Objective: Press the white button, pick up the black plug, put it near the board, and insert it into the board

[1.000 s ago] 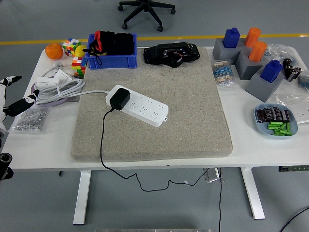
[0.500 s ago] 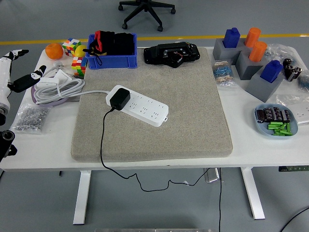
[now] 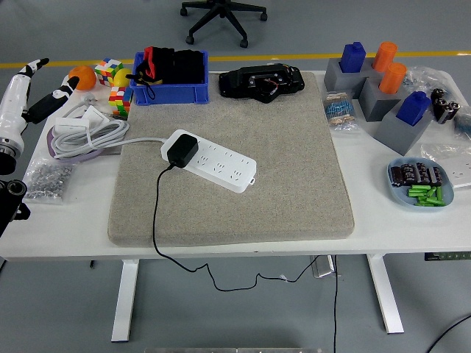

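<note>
A lab or workshop: grey floor with a yellow line (image 3: pixel 294 57), an office chair (image 3: pixel 223 16) beyond the white counter (image 3: pixel 66 228), parts bins (image 3: pixel 168 93) and test fixtures (image 3: pixel 383 95) on it

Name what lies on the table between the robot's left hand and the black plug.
Head view: a coiled white cable lies between the left hand and the black plug.

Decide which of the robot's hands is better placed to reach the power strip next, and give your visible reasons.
Left. The left hand is raised over the table's left edge, fingers spread, on the same side as the black plug seated in the power strip. The right hand is not in view.
</note>
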`<act>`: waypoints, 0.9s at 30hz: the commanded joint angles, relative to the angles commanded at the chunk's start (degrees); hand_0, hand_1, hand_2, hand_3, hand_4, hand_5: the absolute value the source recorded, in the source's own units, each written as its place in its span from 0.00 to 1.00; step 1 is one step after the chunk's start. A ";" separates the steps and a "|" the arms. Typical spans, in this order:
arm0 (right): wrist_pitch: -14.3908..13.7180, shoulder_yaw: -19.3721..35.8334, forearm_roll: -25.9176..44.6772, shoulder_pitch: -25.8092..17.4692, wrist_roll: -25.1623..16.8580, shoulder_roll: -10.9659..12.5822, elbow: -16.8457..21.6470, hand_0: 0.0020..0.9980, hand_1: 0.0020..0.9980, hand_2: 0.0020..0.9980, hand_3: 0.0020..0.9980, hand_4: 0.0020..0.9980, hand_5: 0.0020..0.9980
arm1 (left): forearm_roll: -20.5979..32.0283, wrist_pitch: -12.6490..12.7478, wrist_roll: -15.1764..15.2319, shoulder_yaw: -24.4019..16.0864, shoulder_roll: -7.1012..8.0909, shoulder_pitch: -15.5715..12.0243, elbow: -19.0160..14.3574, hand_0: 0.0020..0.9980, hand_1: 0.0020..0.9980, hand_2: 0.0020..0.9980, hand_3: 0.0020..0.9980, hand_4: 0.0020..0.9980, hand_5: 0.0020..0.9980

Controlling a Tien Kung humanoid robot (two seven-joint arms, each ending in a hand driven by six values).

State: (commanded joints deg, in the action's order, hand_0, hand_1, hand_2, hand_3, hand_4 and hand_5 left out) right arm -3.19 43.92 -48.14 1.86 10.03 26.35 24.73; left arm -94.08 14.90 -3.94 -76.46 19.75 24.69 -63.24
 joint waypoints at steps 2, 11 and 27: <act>-0.02 -0.09 0.10 -0.12 0.01 0.06 -0.10 0.84 0.70 0.68 0.66 0.80 0.55 | -0.39 0.26 0.11 0.38 0.03 0.75 0.40 1.00 1.00 1.00 1.00 0.84 1.00; 0.02 1.53 -0.27 -0.82 -0.10 -0.02 -0.28 0.84 0.70 0.68 0.66 0.80 0.55 | -3.45 -0.12 -1.11 0.90 -0.22 2.54 1.08 1.00 1.00 1.00 1.00 0.85 1.00; 0.07 0.65 -0.26 -1.22 -0.04 0.83 1.04 0.84 0.70 0.68 0.66 0.79 0.55 | -3.25 -0.16 0.55 1.18 1.05 4.61 1.16 1.00 1.00 1.00 1.00 0.84 1.00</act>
State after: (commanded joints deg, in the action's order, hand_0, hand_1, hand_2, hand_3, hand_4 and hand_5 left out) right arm -3.11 44.57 -48.40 0.63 9.99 27.18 25.77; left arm -97.33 14.74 -3.39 -75.29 20.80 29.30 -62.08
